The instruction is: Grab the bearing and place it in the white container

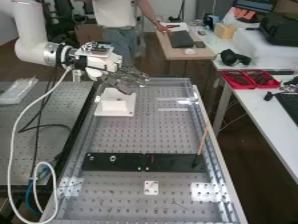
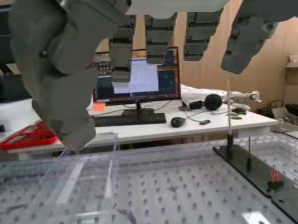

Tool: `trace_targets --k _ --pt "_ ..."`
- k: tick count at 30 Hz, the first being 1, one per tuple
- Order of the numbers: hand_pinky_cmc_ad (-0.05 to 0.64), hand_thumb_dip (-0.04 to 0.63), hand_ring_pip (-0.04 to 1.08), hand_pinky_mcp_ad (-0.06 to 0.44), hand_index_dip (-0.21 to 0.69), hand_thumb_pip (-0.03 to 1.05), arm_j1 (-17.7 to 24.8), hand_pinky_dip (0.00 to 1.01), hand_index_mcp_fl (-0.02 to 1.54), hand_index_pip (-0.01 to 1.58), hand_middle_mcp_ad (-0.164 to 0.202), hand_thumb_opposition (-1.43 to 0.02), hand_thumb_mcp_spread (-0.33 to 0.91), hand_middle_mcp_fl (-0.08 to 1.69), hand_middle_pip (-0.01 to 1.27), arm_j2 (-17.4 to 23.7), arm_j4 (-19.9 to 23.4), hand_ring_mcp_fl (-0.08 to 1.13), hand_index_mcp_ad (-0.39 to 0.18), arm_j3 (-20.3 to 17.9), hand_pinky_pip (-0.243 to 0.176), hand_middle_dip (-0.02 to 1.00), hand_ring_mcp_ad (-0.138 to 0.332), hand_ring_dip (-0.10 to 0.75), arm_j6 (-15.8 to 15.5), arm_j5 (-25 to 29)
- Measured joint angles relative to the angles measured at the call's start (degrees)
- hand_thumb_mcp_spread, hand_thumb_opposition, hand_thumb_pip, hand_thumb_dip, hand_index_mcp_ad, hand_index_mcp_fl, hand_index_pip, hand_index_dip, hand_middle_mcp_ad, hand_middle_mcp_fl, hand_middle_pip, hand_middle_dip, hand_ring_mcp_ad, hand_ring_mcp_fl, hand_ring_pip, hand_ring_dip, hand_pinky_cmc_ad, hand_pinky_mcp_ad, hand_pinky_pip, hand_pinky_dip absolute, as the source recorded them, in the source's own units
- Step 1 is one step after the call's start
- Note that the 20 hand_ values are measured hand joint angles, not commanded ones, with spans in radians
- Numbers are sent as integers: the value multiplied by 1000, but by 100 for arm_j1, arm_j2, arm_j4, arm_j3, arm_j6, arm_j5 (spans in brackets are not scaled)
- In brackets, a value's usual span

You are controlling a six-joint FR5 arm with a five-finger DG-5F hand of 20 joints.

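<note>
Upper left in the high view, the hand [image 1: 126, 80], open and apparently empty, hung right by the upper edge of the white container [image 1: 118, 108]; the bearing's whereabouts I couldn't tell.

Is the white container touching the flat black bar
Apart: the high view shows perforated bench between the white container and the black bar.
</note>
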Motion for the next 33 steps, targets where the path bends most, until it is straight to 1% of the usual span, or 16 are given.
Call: trace_targets --k 3,4,5,7,8,9,10,13,16,20,21,22,24,26,27,33 --pt "393 267 91 293 195 538 -414 194 10 452 10 -822 351 -10 131 67 5 -2 -154 235 -79 138 126 49 -120 -517" --pt "393 267 91 295 195 538 -475 194 10 419 10 -808 353 -10 131 72 3 -2 -157 273 -79 138 129 49 -131 -591" --pt "393 267 91 290 199 536 -625 194 17 387 5 -806 347 -7 131 75 -11 -2 -159 370 -79 138 127 49 -155 -779" --pt "391 267 91 297 201 529 -833 197 38 368 12 -806 347 -7 131 75 -36 -2 -159 514 -79 138 129 49 -190 -1036" --pt "391 269 91 295 201 518 -975 204 40 354 10 -806 347 -7 131 69 -55 -2 -154 617 -77 138 129 49 -216 -1206" --pt "393 262 91 291 201 515 -1122 204 37 328 10 -796 353 -10 127 55 -78 -2 -164 727 -80 138 126 49 -241 -1376" --pt "391 262 91 295 201 511 -1187 208 37 312 9 -789 347 -10 131 47 -88 -2 -155 777 -77 138 126 49 -250 -1451" --pt "391 262 91 297 201 511 -1498 206 49 278 9 -791 347 -10 127 -14 -131 -2 -159 1015 -77 138 127 49 -284 -1796" --pt "391 262 91 293 216 511 -1841 227 58 264 9 -791 347 -10 127 -110 -178 -2 -161 1286 -87 138 131 49 -313 -2160" --pt "393 265 91 297 229 517 -2323 237 54 236 12 -791 347 -7 131 -312 -274 -2 -154 1698 -91 138 127 49 -324 -2634" --pt "393 262 91 297 230 511 -2451 237 58 229 10 -791 349 -10 131 -376 -304 -2 -162 1816 -89 138 126 49 -320 -2759" --pt "393 262 91 297 230 511 -2528 237 54 218 21 -791 349 -10 131 -417 -326 -2 -152 1890 -89 138 126 49 -318 -2837" --pt "393 262 91 297 232 511 -2749 237 91 215 23 -791 351 -9 131 -553 -394 -2 -152 2123 -89 138 129 49 -312 -3086" --pt "393 262 91 293 229 511 -2866 234 87 202 23 -791 351 -10 127 -637 -449 -2 -155 2253 -89 138 129 49 -297 -3246" --pt "393 262 91 297 248 511 -2919 237 87 204 23 -791 351 -10 131 -676 -479 -2 -154 2309 -93 138 127 49 -285 -3320" --pt "393 262 94 293 248 511 -3047 237 91 195 23 -789 351 -10 131 -779 -549 -2 -148 2446 -89 138 127 49 -262 -3500"
